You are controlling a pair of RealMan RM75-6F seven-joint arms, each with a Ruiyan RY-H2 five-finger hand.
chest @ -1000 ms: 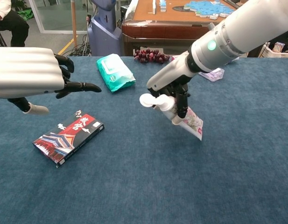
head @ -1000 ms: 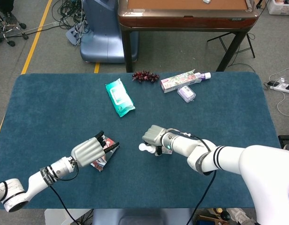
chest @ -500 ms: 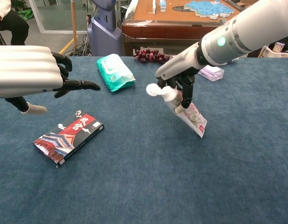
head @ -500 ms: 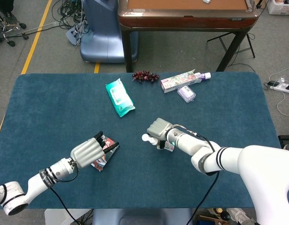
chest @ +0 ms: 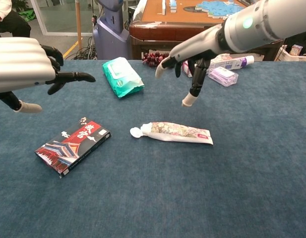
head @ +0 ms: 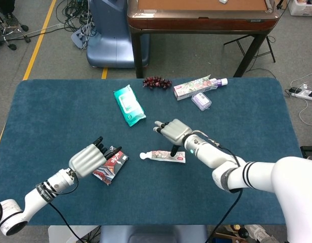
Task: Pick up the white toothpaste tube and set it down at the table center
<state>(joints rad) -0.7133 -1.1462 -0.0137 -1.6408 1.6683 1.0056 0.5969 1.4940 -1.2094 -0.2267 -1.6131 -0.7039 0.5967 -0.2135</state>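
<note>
Right hand (head: 173,131) open, fingers spread, nothing in it, hovering just above and slightly behind the toothpaste tube (head: 163,156). Tube lies flat on the blue surface (head: 54,111), near the middle, free of my fingers; chest view shows clear air between fingertip (chest: 187,101) and tube. Long axis runs left-right across me, white cap toward my left, crimped end toward my right. Tube sits just in front of and below my right hand, so any retreat should go up and back, away from it, not across its length. Left hand (head: 87,158) open too, fingers out, holding nothing, poised over the red and black packet (head: 111,167), well off to the left of the tube; right hand is clearly the nearer. Judgement: placing looks done, tube resting at about the table center. Wipes pack (head: 129,105), grapes (head: 156,81) and boxed toothpaste (head: 198,86) lie along the far edge, well apart from the tube.
</note>
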